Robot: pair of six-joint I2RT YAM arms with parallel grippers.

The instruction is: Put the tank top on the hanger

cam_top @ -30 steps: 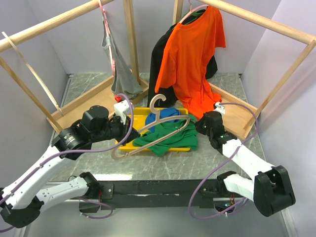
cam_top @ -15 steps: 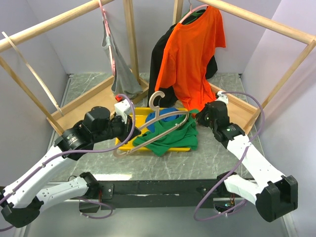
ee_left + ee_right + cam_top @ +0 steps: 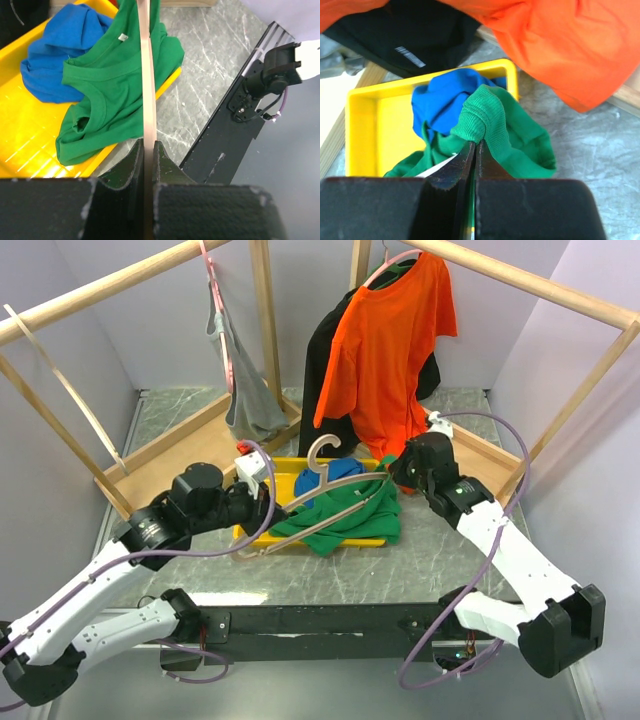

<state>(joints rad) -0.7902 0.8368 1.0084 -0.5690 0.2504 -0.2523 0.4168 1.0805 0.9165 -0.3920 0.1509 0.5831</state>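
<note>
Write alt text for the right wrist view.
The right gripper pinches a bunched fold of the green tank top above a yellow tray holding a blue garment. An orange T-shirt and a black garment hang behind.

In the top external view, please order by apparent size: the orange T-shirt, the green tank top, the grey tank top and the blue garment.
1. orange T-shirt, hanging spread out.
2. green tank top and grey tank top: about alike. The green one is bunched, so I leave them unranked.
3. blue garment, mostly covered.
</note>
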